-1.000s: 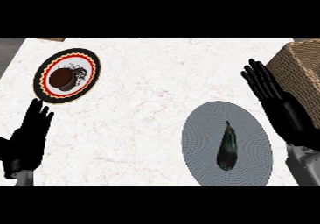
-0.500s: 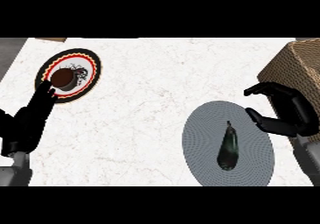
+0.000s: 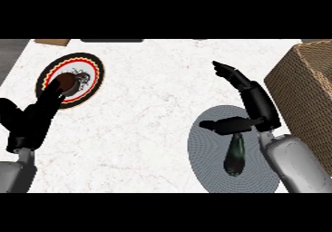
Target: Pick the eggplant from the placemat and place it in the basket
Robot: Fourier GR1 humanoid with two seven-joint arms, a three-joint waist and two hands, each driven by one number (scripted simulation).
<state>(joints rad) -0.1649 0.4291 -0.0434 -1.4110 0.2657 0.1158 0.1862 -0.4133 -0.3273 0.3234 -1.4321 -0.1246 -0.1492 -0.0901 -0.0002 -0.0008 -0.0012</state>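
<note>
The basket [image 3: 308, 86] is rough woven wicker. The counter [image 3: 155, 113] looks like smooth white marble. The eggplant [image 3: 234, 156] is glossy on a finely ribbed grey placemat [image 3: 209, 158].

Between my right hand [image 3: 252, 97] and my left hand [image 3: 31, 118] the white counter [image 3: 155, 95] lies bare, wide enough for either hand to cross. On the right, the wicker basket [image 3: 309, 90] stands as a wall just beside my right forearm, closing that side. My right thumb reaches out over the top end of the eggplant [image 3: 234, 153], which lies on the grey placemat [image 3: 209, 154]; its lower end is uncovered. The patterned plate [image 3: 71, 79] lies under my left fingertips.
</note>
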